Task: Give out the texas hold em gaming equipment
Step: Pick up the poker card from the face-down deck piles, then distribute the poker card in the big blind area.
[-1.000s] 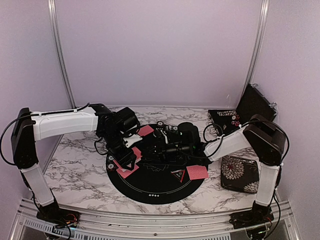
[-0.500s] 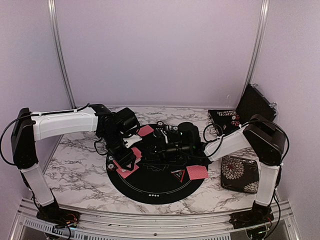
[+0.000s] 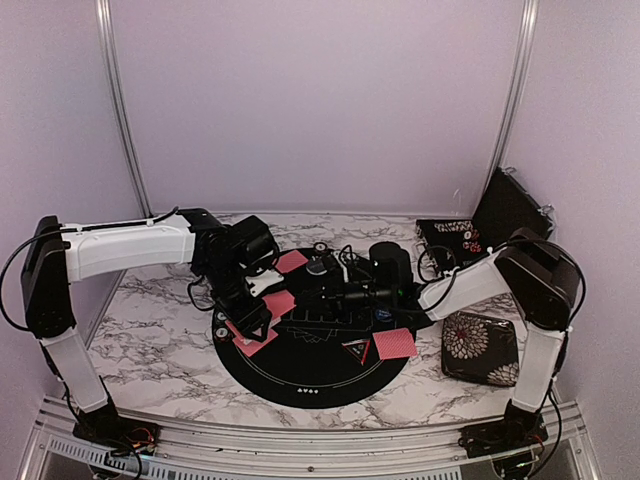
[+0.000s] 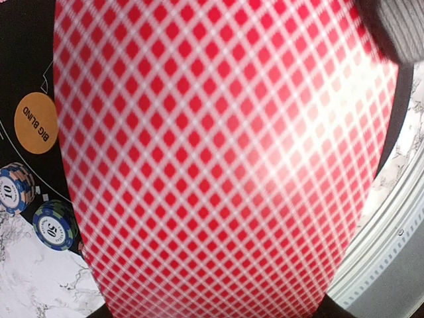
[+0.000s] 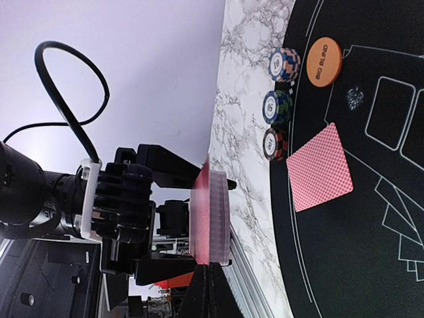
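**Left gripper** (image 3: 252,316): the fingers stand part-open and are clamped on the deck of red-backed cards (image 5: 211,213). The deck is held roughly flat above the left part of the round black mat (image 3: 300,378). In the left wrist view a card back fills nearly the whole frame.

**Right gripper** (image 5: 207,281): the fingers are closed fully together, and their tips meet the edge of the deck. Whether a single card is nipped between them cannot be told.

**On the mat:**
- A face-down card (image 5: 320,167) lies near the left rim, below the deck.
- A second card (image 3: 393,345) lies at near right, with the black triangle marker (image 3: 355,350) just beside it on its left.
- A third card (image 3: 292,261) lies towards the far side.
- The orange "BIG BLIND" button (image 5: 324,61) rests on the mat close to the far rim.

**At the mat's far rim:** three striped chip stacks (image 5: 277,106) stand in a row, just beside the button.

**On the marble tabletop** (image 3: 150,330): a floral case (image 3: 480,348) lies right of the mat, well apart from the deck.
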Tool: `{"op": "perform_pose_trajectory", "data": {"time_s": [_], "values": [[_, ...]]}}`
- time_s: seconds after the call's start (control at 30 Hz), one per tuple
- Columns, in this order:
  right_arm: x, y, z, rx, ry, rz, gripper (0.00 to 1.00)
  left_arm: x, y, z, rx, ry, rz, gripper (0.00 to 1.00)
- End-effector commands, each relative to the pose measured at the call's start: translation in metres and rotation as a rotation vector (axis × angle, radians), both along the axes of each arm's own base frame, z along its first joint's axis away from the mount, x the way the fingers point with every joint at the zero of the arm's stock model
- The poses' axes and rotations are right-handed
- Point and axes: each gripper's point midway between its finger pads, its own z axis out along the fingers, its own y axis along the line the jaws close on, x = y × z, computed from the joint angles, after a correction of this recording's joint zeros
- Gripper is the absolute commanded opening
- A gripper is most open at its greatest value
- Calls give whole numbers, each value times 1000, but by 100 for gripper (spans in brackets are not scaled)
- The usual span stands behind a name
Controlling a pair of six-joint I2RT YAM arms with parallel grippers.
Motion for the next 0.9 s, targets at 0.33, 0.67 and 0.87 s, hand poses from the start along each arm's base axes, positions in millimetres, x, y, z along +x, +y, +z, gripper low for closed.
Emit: {"op": "perform_pose_trajectory", "data": {"time_s": [0.33, 0.67, 0.87], "values": [[11, -35, 18, 59, -30, -33, 0, -6, 6, 14, -35, -23, 14, 55], [21, -61, -7, 13, -17, -79, 0, -5, 11, 17, -42, -32, 27, 55], [25, -51, -22, -46, -26, -75, 0, -4, 11, 17, -40, -32, 29, 55]]}}
